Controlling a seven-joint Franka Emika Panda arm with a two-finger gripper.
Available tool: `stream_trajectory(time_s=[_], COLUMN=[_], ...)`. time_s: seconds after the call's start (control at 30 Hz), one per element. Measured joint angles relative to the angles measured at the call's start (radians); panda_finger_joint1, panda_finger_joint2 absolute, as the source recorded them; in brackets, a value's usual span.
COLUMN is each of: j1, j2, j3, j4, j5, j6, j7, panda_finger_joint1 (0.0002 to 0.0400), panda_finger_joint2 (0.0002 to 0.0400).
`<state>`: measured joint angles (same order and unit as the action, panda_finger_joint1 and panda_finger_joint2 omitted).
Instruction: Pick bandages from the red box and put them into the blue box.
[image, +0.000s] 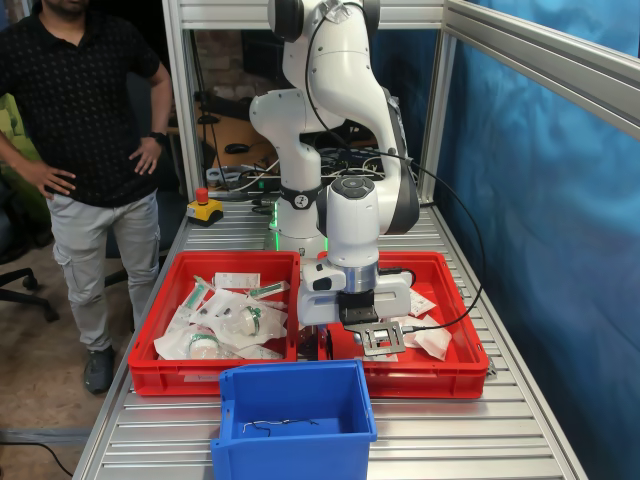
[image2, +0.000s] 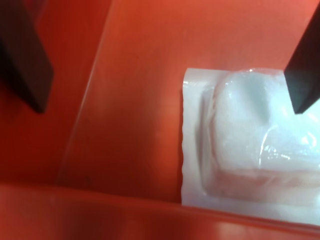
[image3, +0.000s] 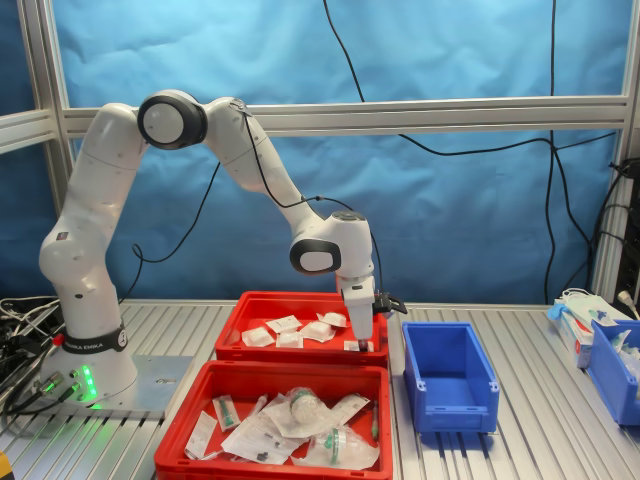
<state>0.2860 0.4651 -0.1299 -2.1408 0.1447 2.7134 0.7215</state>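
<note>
The small white sealed bandage packet (image2: 250, 145) under the wrist camera lies flat on the floor of the shallow red plastic crate (image3: 300, 352), close against the crate wall nearest to the bright blue plastic bin (image3: 448, 375). I judge it very light and soft: a puffy pad in the middle, a thin crimped border around it. The film looks smooth, so it may slip, and the flat border gives almost nothing to hold. The best place to grip is probably across the raised middle, where the pad can be squeezed a little without damage.

The end effector (image2: 170, 75) is released. Its two dark fingers (image2: 25, 60) stand wide apart, and the packet is near only one of them, not centred between them.

Several more white packets (image3: 290, 330) lie toward the crate's far edge in the second exterior view.

Much is hidden. In the first exterior view the arm covers the place where the fingers reach down. In the wrist view the packet is cut off at the picture edge, and I cannot tell if the fingertips touch the crate floor. The blue bin stands on the metal worktop (image3: 540, 440) just beside the crate, and its floor shows only a thin dark wire (image: 280, 425).
</note>
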Motion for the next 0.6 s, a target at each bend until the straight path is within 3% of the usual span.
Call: stream_trajectory(time_s=[0.6], j1=[0.004], j2=[0.021], j3=[-0.005], j4=[0.026], j5=[0.000], j6=[0.000], j7=[0.000], panda_finger_joint1=[0.0400], panda_finger_joint2=[0.0400])
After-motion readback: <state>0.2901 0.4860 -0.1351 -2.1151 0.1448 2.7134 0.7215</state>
